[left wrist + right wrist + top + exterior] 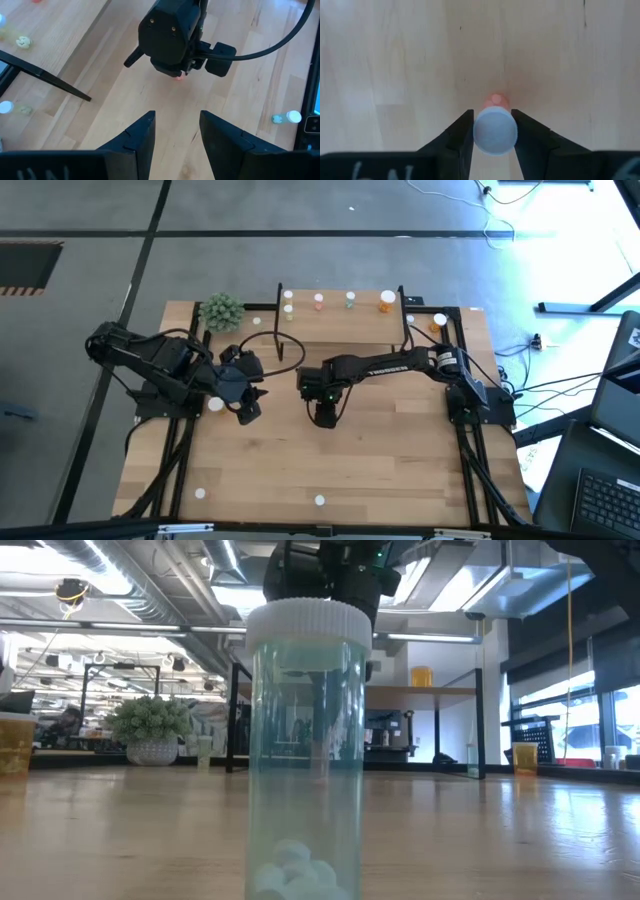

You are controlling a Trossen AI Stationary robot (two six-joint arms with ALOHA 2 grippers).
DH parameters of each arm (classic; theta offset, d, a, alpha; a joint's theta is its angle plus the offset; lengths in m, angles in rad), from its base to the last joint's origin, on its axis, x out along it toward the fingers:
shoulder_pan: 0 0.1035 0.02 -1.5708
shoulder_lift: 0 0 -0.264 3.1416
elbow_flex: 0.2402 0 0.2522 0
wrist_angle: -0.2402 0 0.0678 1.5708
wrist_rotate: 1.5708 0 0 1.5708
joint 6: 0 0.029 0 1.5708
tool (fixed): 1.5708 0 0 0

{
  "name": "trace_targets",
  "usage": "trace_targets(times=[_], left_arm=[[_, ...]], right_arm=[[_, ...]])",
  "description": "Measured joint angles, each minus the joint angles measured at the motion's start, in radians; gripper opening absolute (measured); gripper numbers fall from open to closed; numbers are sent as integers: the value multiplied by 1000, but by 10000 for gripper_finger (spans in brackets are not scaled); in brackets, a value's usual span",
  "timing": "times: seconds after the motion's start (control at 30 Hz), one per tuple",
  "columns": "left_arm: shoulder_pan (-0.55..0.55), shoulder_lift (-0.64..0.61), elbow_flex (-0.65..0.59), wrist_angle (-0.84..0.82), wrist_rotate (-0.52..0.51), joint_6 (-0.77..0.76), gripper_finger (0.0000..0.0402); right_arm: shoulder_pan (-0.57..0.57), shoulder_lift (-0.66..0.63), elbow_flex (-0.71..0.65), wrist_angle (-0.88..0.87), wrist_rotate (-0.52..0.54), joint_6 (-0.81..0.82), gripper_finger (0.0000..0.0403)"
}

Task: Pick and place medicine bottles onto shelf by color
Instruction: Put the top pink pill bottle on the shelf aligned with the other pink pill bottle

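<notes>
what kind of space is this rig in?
Likely an open lab or workshop: exposed ceiling ducts, concrete floor with loose cables, and a laptop beside the table.

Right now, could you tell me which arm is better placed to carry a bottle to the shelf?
The right. Its gripper is already closed around a pink bottle at mid-table, while the left gripper is open and empty, beside it. The shelf lies just beyond.
</notes>
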Motion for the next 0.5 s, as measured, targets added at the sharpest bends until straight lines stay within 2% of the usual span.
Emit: trace_targets(times=[0.3, 0.5], left_arm=[[0, 0, 0, 0, 0, 0, 149], [0, 0, 0, 0, 0, 1, 149]], right_arm=[[0, -2, 5, -34, -3, 12, 121], [0, -2, 97, -100, -3, 10, 121]])
